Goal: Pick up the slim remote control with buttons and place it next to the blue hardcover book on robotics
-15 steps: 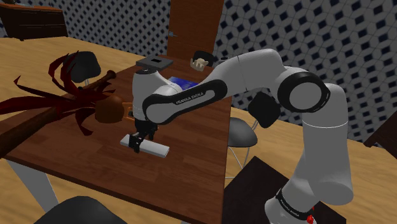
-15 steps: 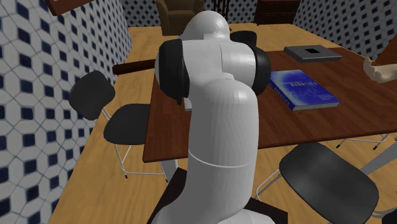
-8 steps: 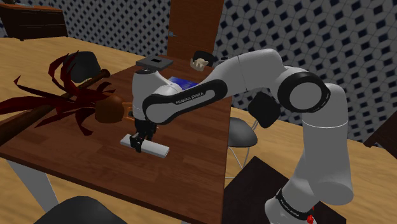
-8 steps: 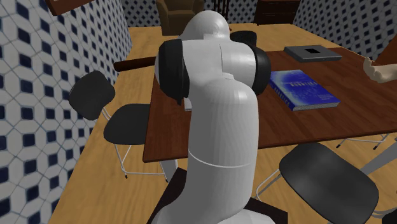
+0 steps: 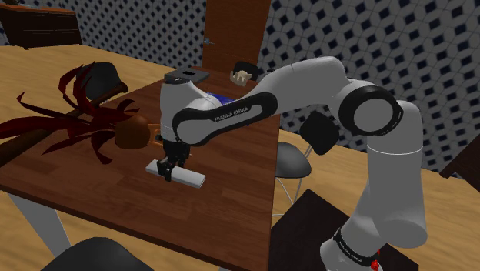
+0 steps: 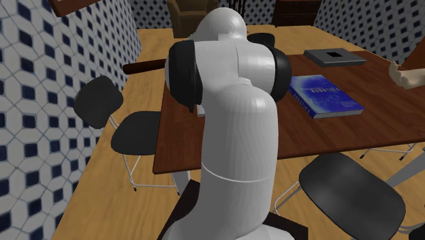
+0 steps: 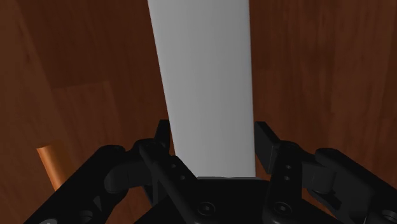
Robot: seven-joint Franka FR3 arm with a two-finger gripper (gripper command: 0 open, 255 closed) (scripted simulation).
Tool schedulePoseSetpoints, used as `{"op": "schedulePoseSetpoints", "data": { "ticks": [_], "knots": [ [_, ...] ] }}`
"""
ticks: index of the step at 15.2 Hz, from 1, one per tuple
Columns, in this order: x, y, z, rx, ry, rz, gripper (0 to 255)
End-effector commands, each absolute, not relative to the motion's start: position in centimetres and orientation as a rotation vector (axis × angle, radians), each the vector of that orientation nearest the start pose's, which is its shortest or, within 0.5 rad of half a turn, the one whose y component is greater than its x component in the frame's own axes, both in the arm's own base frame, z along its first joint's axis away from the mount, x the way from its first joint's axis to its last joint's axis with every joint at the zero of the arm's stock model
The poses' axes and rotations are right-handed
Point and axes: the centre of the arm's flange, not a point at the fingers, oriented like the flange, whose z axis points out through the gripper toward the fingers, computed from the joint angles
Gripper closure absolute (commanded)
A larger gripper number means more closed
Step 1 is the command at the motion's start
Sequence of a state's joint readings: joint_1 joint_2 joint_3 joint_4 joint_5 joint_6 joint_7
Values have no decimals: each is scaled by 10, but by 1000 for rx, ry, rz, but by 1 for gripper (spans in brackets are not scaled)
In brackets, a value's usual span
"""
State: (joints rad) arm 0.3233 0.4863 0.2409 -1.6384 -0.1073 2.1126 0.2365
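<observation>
The remote (image 5: 183, 175) is a slim, plain grey-white slab, lying at or just above the brown table (image 5: 92, 185) near its front edge. My gripper (image 5: 167, 167) comes down on one end of it. In the wrist view the black fingers (image 7: 162, 137) clasp the remote (image 7: 207, 89) on both long sides, so the gripper (image 7: 213, 153) is shut on it. The blue hardcover book (image 6: 323, 95) lies flat further along the table, beyond the arm's elbow. My arm hides the hand in the second exterior view.
A dark red spiky thing (image 5: 65, 119) and a brown round object (image 5: 132, 132) sit just beyond the gripper. A grey flat box (image 6: 334, 56) and a beige object (image 6: 408, 73) lie past the book. Black chairs (image 6: 351, 187) stand around the table.
The fingers have closed on the remote. The hand and forearm have since risen slightly, the remote with them.
</observation>
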Motion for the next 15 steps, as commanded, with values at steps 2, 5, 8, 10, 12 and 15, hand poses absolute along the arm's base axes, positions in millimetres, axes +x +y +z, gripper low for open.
{"op": "schedulePoseSetpoints", "data": {
  "ticks": [2,5,8,10,12,15],
  "knots": [
    [586,342,358,-3073,-553,7,255],
    [586,342,373,-3073,-552,7,255],
    [586,342,389,-3073,-552,7,255],
    [586,342,400,-3073,-552,7,255],
    [586,342,410,-3073,-552,7,255],
    [586,342,426,-3073,-552,7,255]
  ]
}}
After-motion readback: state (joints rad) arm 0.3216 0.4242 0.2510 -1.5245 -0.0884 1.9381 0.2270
